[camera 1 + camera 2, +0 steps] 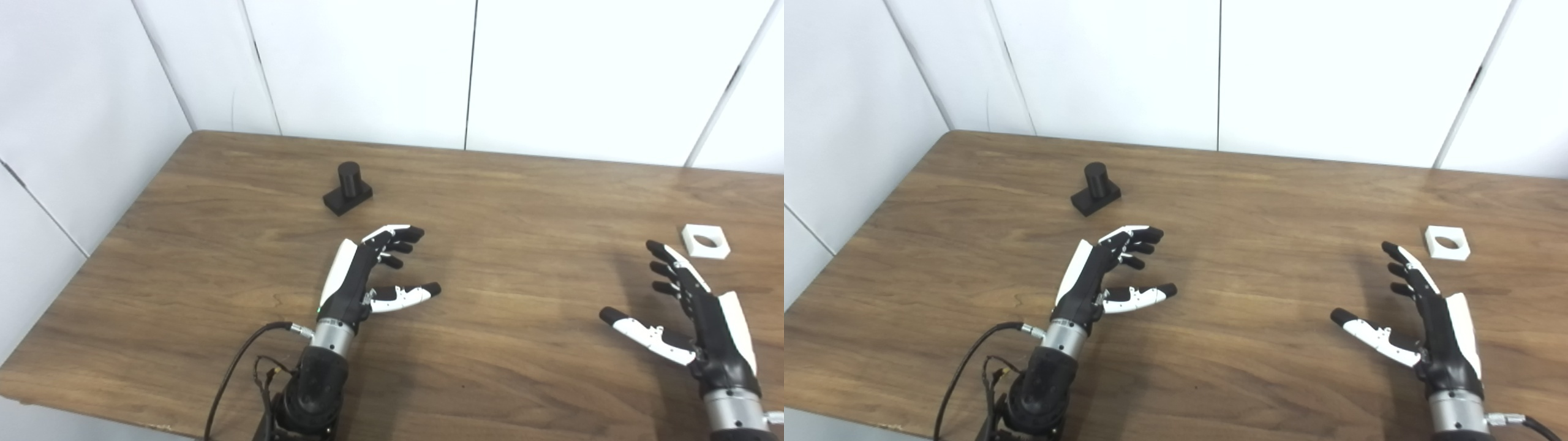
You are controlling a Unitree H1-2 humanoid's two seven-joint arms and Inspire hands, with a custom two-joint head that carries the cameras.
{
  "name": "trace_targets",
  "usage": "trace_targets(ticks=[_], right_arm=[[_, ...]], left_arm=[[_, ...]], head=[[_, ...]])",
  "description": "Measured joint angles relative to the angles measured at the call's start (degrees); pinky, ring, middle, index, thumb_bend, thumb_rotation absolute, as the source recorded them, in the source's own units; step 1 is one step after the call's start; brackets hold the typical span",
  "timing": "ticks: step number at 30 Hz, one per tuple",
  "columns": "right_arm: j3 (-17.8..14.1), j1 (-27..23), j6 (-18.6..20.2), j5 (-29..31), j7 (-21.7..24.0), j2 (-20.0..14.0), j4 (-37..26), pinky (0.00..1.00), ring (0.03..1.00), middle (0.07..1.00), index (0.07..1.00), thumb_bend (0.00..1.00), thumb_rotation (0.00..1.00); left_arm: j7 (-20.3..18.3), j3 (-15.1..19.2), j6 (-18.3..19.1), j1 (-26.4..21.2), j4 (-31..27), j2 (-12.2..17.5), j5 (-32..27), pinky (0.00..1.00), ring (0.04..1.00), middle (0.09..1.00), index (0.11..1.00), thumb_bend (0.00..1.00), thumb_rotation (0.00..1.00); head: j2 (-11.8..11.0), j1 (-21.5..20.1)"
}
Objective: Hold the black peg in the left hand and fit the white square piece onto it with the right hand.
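Left eye view is showing a black peg (348, 188) standing upright on a wooden table (502, 202), a short round post rising from a flat, dark, rectangular base, sitting toward the far left of the tabletop. A white square piece (705, 241) with a round hole through its middle is lying flat on the wood near the right edge, well apart from the peg.

Left hand (361, 275) is hovering over the table with its fingers (398, 236) apart and gently curled and its thumb (407, 295) stretching out to the side, gripping nothing. The peg is sitting at about 12 o'clock from this hand, near it but not touching. Right hand (698, 309) is likewise spreading its fingers (664, 257) wide, thumb (637, 331) pointing toward 9 o'clock, holding nothing. The white square piece is resting just beyond its fingertips, at roughly 1 o'clock, with a gap of bare wood between them.

Black cables (236, 367) are looping off the left wrist near the front table edge. White wall panels (367, 67) with dark seams are closing in the table at the back and along the left side. Bare tabletop is lying between each hand and its piece.
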Motion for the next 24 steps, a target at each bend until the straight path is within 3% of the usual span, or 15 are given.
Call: trace_targets(ticks=[11,24], right_arm=[[-0.02,-0.04,0.00,-0.08,0.00,-0.01,0.01,0.79,0.867,0.892,0.862,0.81,0.35],[-0.12,-0.51,0.07,0.21,0.33,-0.35,0.05,0.78,0.858,0.894,0.869,0.81,0.36]], left_arm=[[1.38,0.25,0.16,-0.16,-0.22,0.10,1.93,0.66,0.754,0.789,0.733,0.70,0.18],[1.43,0.94,0.29,-1.28,-1.14,0.29,2.30,0.69,0.765,0.791,0.732,0.68,0.17]], head=[[0.18,0.18],[0.26,0.26]])
